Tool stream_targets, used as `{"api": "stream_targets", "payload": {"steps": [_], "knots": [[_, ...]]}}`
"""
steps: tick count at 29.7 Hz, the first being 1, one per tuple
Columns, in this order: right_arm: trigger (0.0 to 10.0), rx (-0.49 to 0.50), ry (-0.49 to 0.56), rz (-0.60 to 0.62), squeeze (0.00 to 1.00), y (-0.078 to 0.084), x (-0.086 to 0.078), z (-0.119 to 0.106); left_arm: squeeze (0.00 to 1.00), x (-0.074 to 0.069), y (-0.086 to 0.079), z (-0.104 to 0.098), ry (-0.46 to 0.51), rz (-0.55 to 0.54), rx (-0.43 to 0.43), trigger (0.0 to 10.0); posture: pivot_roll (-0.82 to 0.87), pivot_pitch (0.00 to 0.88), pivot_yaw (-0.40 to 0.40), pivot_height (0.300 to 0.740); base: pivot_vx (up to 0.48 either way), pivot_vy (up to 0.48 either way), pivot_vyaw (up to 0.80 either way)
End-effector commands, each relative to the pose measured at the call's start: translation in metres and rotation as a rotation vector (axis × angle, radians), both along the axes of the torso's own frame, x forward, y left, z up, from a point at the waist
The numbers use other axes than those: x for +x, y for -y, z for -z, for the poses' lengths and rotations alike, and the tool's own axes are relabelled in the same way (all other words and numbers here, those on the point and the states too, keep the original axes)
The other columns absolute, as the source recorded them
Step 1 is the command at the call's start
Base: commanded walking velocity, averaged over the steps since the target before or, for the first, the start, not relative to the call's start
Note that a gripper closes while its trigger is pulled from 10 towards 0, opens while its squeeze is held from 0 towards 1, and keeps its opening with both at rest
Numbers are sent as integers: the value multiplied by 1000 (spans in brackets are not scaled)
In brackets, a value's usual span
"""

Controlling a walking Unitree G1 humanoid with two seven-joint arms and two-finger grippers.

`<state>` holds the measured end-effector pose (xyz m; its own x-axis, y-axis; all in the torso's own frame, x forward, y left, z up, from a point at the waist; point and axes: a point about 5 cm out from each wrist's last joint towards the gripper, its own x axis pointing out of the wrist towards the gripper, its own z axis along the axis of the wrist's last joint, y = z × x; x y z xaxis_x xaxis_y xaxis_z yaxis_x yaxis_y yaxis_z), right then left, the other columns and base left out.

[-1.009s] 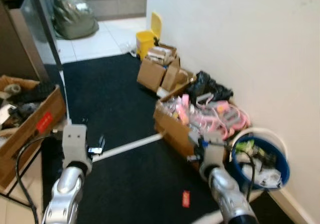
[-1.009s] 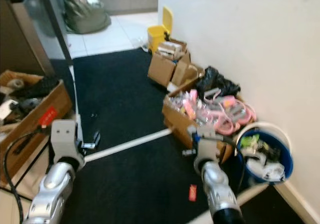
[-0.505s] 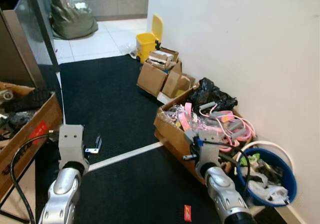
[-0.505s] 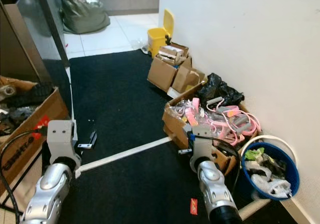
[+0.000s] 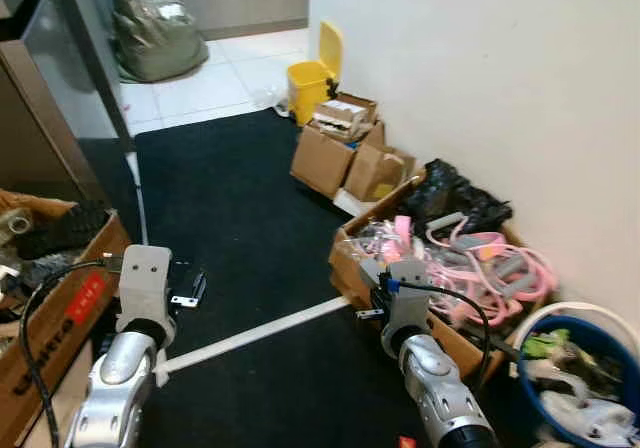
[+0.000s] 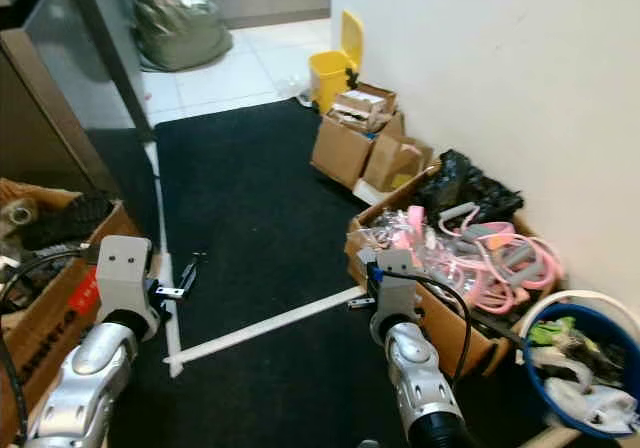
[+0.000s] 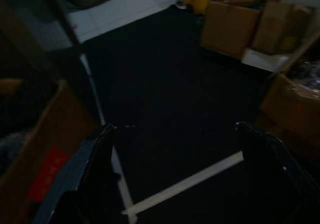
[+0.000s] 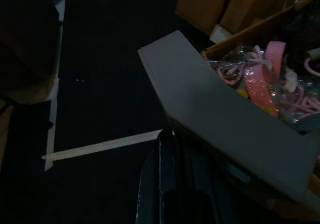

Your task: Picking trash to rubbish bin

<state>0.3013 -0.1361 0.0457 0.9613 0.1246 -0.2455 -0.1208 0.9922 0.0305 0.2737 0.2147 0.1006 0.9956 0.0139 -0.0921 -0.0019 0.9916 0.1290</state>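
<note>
Spreading across the floor is the black mat [image 5: 240,228], a white strip [image 5: 255,335] crossing it. At four o'clock, the blue rubbish bin [image 6: 585,368], white-rimmed, sits stuffed with crumpled trash against the wall. Left gripper [image 7: 175,174] hangs with fingers spread wide; right gripper [image 8: 170,184] pinches a small grey box [image 8: 220,114].

Black mat [image 5: 240,218] open; boxes [image 5: 335,153] crowd wall.
</note>
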Motion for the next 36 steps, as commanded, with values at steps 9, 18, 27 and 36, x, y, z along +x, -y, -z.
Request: {"api": "stream_targets", "payload": {"steps": [9,18,27,36], "knots": [[10000,15,-4,-11,0,-3,-4,4,0,-2,-4,-3,-20,21,21,10000,72,165,50,740,350,0,124],[10000,3,23,-54,0,-4,4,-5,0,-6,-4,-4,-13,-5,6,10000,78,174,12,740,347,0,793],[10000,-3,40,-84,0,-7,10,-11,0,-10,-6,-5,-11,-25,2,10000,83,174,-1,740,348,0,800],[10000,63,69,-127,0,-18,12,-19,0,-11,-5,-6,-9,-29,0,10000,81,172,-3,740,346,0,800]]}}
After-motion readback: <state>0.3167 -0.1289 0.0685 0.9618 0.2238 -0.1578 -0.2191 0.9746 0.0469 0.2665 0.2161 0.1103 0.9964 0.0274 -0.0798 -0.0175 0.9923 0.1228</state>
